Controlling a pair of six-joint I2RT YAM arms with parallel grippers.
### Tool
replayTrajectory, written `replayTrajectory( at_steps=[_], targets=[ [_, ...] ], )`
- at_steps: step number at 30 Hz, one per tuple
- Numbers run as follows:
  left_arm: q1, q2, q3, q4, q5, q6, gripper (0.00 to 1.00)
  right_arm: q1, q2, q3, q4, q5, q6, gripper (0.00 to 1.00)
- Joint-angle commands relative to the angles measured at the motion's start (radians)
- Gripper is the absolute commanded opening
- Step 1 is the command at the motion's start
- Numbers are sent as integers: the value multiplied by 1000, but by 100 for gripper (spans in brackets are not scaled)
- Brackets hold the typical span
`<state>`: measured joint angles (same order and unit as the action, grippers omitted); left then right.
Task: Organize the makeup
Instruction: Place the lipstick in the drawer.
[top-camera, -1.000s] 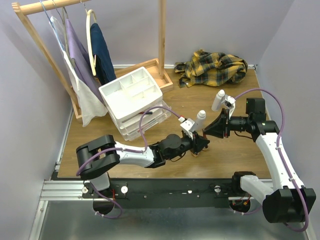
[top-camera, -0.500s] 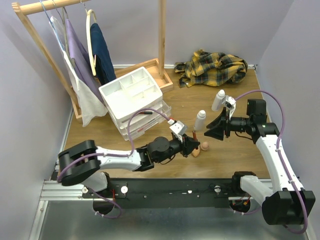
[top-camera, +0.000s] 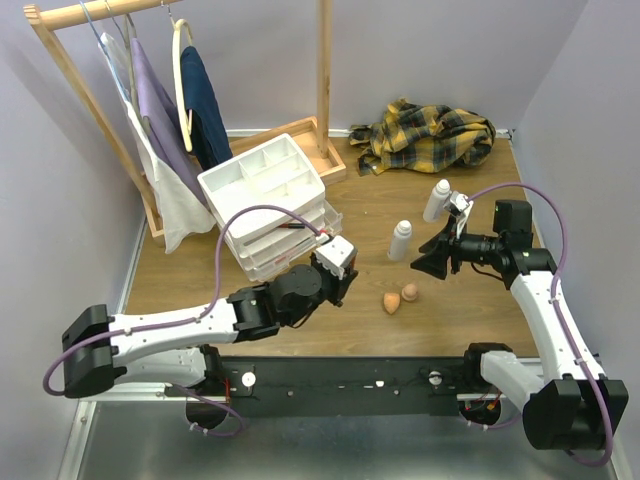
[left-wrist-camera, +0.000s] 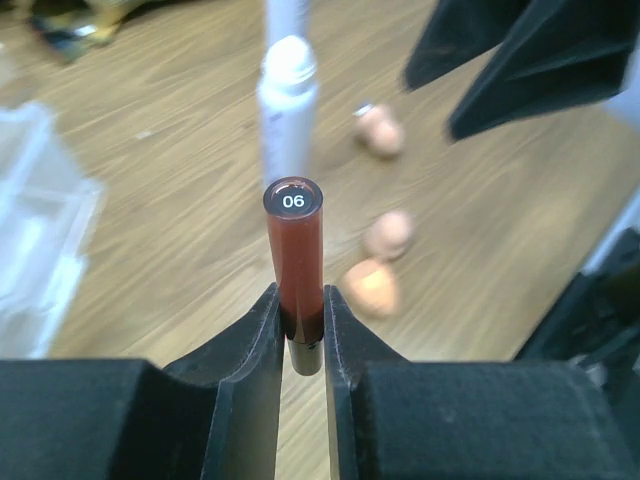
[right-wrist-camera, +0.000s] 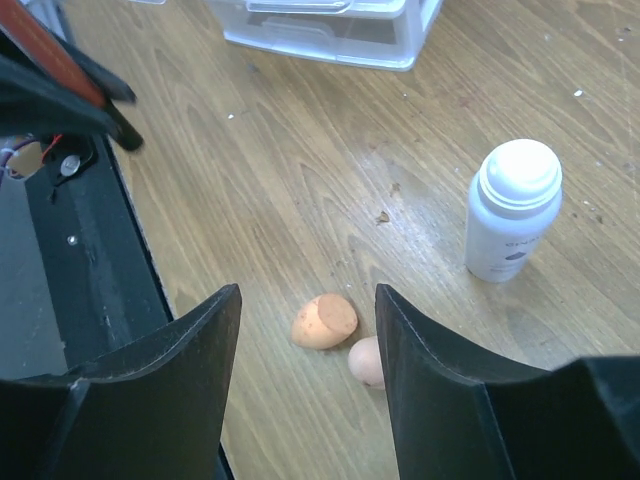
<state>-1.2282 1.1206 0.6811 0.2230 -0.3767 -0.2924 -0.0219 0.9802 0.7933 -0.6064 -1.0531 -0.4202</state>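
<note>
My left gripper (left-wrist-camera: 300, 300) is shut on a dark-red stick (left-wrist-camera: 295, 255) whose end cap reads 06; in the top view it (top-camera: 336, 264) hovers beside the drawer unit. One white capped bottle (top-camera: 401, 240) stands mid-table, and another (top-camera: 437, 200) stands behind my right gripper (top-camera: 432, 258). That gripper (right-wrist-camera: 308, 295) is open, with nothing between its fingers, well above the table near two peach sponges (right-wrist-camera: 325, 320) (right-wrist-camera: 367, 360). The sponges (top-camera: 391, 303) lie on the wood in front of the nearer bottle (right-wrist-camera: 512, 210).
The white plastic drawer unit (top-camera: 268, 205) stands at the left, its open tray on top. A wooden clothes rack (top-camera: 323, 80) with hanging garments is behind it. The yellow plaid cloth (top-camera: 430, 135) lies at the back right.
My left arm has swung back to the left, away from the sponges, with the stick still in its jaws. The right gripper's jaws have widened.
</note>
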Motion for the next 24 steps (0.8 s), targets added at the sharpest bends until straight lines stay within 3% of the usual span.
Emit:
replayTrajectory(
  at_steps=[1,12,24],
  targets=[
    [6,-96,81,-339,-187,99,0,-10,-2,-6,20,41,-14,64],
    [56,-177,232,-600,-382,168,0,-15,-8,-9,22,41,-15,64],
    [182,-76,287,-608,-558,246,0,-15,-18,-11,16,31,-20,64]
  ],
)
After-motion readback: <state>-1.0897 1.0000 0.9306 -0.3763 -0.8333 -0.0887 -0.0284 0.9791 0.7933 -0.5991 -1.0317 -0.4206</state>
